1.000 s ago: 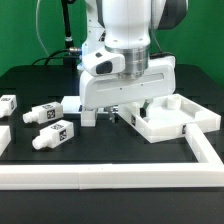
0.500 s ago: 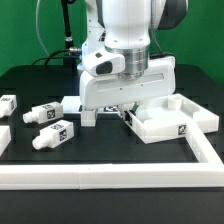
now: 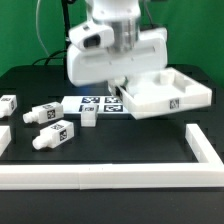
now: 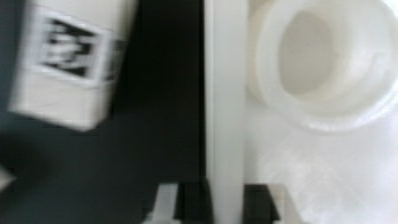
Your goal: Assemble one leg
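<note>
My gripper [image 3: 121, 86] is shut on the edge of the large white panel [image 3: 165, 97] and holds it above the table, tilted, at the exterior view's right. In the wrist view the two fingertips [image 4: 171, 206] clamp the panel's thin wall [image 4: 224, 120], and one of the panel's round holes [image 4: 331, 60] shows beside it. One leg [image 3: 88, 117], a small white block, lies end-on below my hand. It may be the tagged leg in the wrist view [image 4: 71, 62]. Three more legs [image 3: 55, 133] lie at the exterior view's left.
The marker board [image 3: 97, 101] lies flat on the black table behind the end-on leg. A low white rail [image 3: 100, 178] runs along the front and turns up the exterior view's right side [image 3: 204, 148].
My gripper has risen and shifted toward the exterior view's left, lifting the panel off the table. The end-on leg and the marker board now show below it.
</note>
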Robot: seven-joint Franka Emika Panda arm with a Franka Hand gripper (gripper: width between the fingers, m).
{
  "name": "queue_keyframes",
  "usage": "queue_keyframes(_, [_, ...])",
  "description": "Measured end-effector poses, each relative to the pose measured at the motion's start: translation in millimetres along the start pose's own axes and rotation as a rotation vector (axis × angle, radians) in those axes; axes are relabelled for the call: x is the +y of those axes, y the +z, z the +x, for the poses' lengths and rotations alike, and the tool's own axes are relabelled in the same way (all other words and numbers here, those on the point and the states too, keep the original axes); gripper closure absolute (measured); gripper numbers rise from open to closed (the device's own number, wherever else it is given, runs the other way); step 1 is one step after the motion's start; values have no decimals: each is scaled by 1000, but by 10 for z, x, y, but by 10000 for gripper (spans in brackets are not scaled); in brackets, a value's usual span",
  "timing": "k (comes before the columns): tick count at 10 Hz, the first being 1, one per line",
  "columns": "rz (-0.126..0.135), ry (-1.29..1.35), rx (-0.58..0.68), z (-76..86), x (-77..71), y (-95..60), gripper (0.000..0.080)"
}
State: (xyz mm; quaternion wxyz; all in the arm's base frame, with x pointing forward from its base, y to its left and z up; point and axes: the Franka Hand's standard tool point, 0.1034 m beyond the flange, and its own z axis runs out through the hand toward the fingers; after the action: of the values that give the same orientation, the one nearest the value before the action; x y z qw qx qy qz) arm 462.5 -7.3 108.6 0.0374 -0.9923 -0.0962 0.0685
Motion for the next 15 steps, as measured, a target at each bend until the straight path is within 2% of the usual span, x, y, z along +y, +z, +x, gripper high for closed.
queue_keyframes(1, [0,66,-5,66,79,-134,745])
queue_keyframes(2, [23,110,-59,140,183,-126,745])
queue_keyframes(3, [21,139,-48,304,258,-17,745])
queue_keyframes(4, [11,117,-30,334,244,126,745])
queue_keyframes(6, [14,117,-38,317,238,84,745])
queue_keyframes(8, [12,125,-46,323,245,137,745])
queue_keyframes(10, [20,252,-52,600,338,258,745])
queue_keyframes(11, [17,261,-47,701,376,294,745])
queue_keyframes(12, [12,261,-45,796,423,406,745])
queue_keyframes(13, [2,252,-31,852,497,575,745])
queue_keyframes(14, [-1,246,-33,804,503,657,745])
queue_keyframes(15, [-1,245,-34,791,498,658,745])
